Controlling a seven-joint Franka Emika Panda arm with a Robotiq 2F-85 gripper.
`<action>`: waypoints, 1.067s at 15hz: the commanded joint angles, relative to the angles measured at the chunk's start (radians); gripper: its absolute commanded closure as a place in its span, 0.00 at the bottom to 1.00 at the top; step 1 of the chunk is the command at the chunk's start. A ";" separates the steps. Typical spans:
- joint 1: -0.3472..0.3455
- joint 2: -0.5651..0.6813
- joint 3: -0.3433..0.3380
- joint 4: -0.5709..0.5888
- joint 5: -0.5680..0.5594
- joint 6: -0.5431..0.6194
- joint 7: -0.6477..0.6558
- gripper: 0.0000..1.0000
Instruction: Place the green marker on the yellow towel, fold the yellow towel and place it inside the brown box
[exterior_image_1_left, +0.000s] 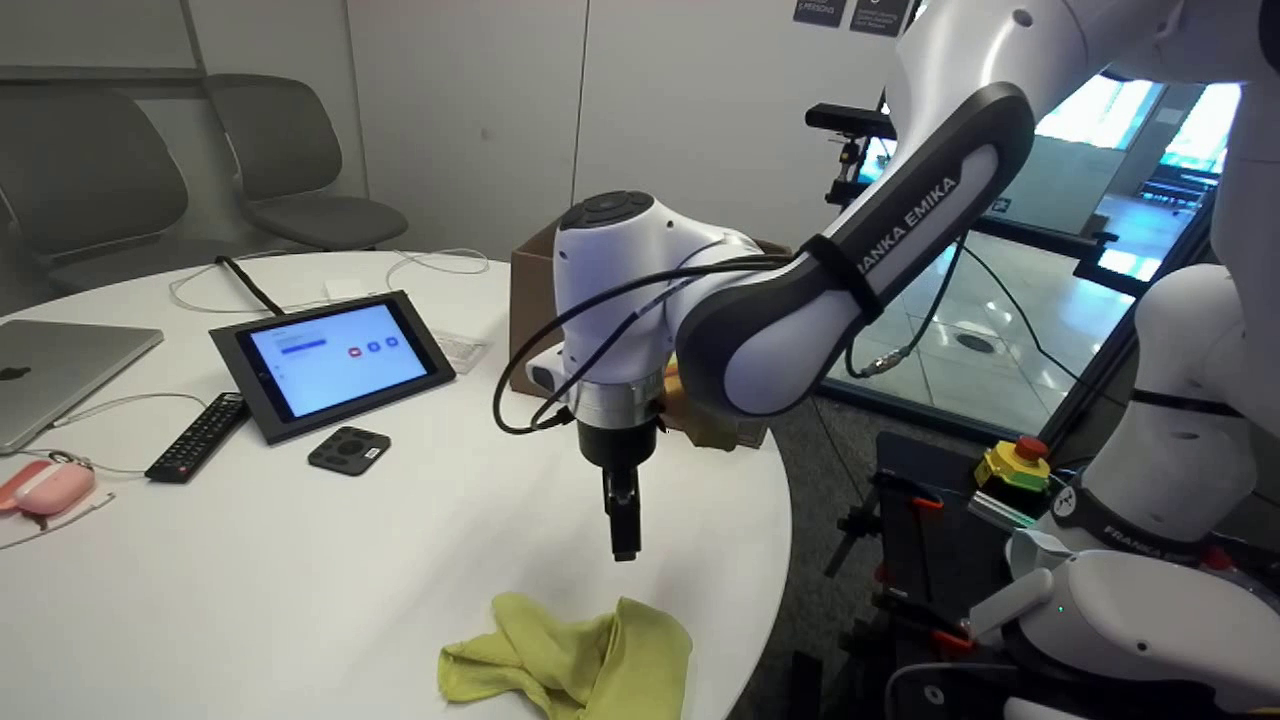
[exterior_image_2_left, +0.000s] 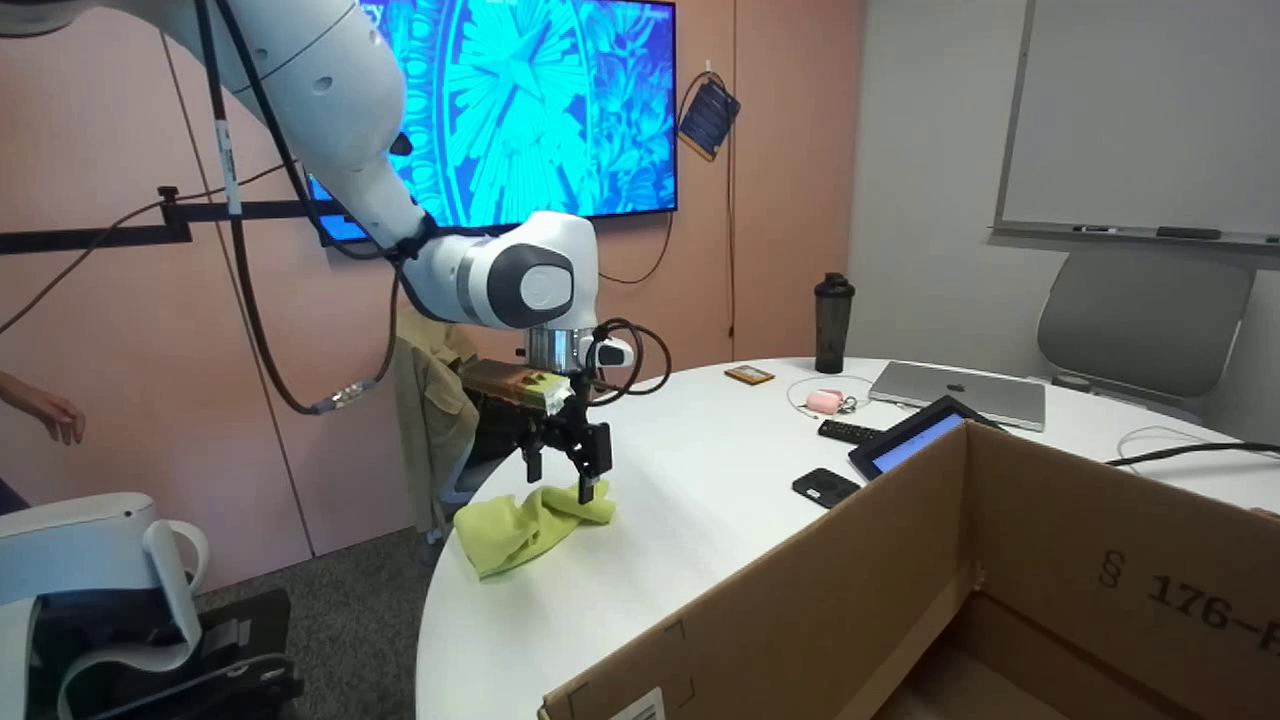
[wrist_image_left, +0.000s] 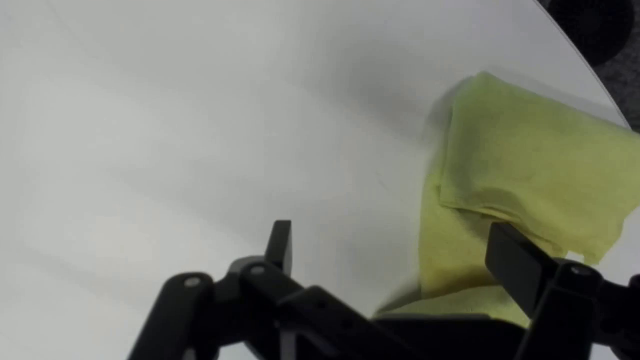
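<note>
Your tool (wrist_image_left: 390, 240) hangs above the surface (exterior_image_1_left: 400, 560), jaws spread apart, near the towel (exterior_image_2_left: 515, 535), which lies crumpled close to the surface's edge, well apart from the box (exterior_image_2_left: 800, 580).

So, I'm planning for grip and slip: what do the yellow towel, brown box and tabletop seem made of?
Yellow towel: soft, matte fabric, judging by its limp folds; the fibre can't be told.
Brown box: cardboard, most likely, dull, with stiff, straight panels and printed lettering.
Tabletop: smooth, white, perhaps laminate; soft highlights suggest a satin finish.
</note>
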 joint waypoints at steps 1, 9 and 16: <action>-0.074 -0.055 0.056 -0.123 0.034 0.087 -0.222 0.00; -0.146 -0.025 0.195 -0.169 0.226 0.088 -0.455 0.00; -0.047 0.003 0.176 -0.189 0.347 0.285 -0.169 0.00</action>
